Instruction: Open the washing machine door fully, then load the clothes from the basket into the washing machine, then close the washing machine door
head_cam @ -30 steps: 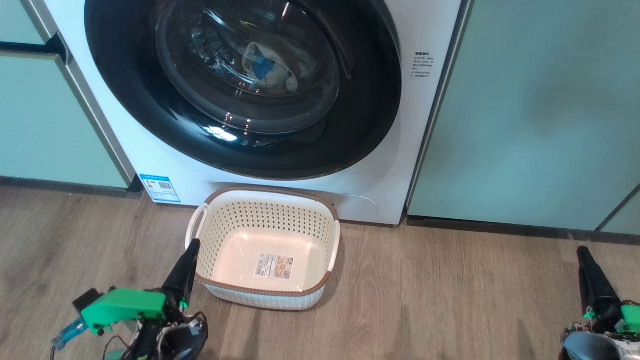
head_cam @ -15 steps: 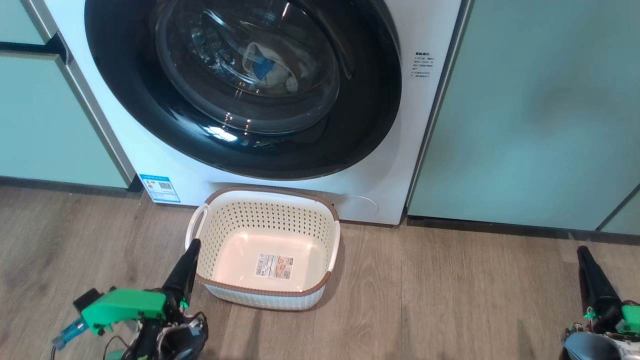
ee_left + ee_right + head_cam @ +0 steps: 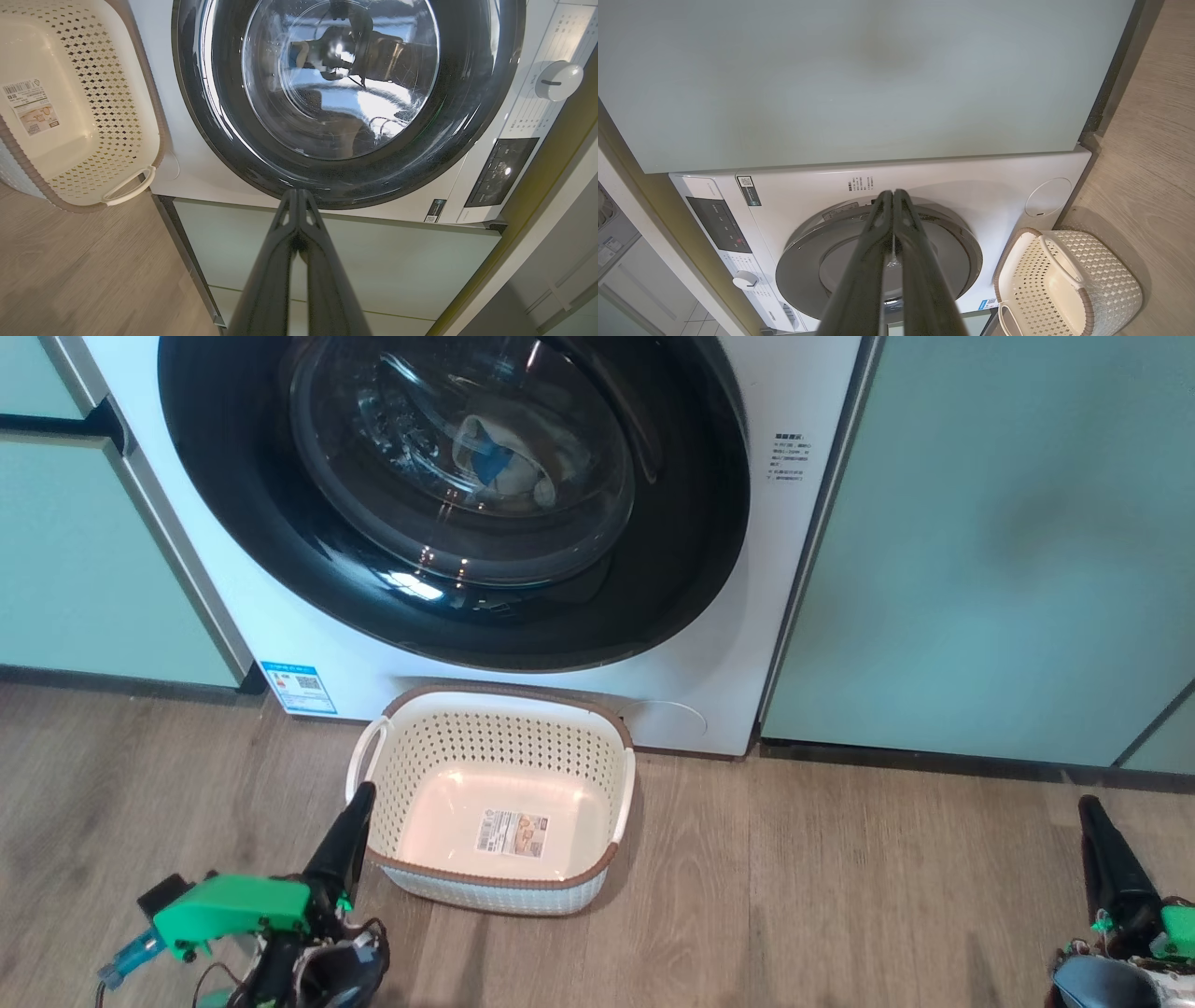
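Nothing is shifting against a second ago: arms, basket and door are sitting where they were. The left gripper (image 3: 361, 793) is hovering by the left edge of the small cream perforated plastic basket (image 3: 495, 747) with its brown rim, fingers pressed together, gripping nothing. The right gripper (image 3: 1089, 805) is hanging well off to the right over the wood-plank floor (image 3: 840, 896), likewise pinched together and empty.

The basket is standing empty on the floor against the big white front-loading washing machine (image 3: 747, 616). The large round glossy black door (image 3: 233, 523) is lying closed on the machine's front.

- The head view is showing pale clothes (image 3: 504, 462) with a blue patch inside, behind the glass.
- The left wrist view is giving glare there, but is showing a white dial (image 3: 558, 80) and a dark control panel (image 3: 502, 170).
- The right wrist view is adding a round flap (image 3: 1048, 196) low on the front.

Blue sticker (image 3: 299, 686), basket-floor label (image 3: 512, 833) and printed lines (image 3: 789, 457) on the front: too small to read.
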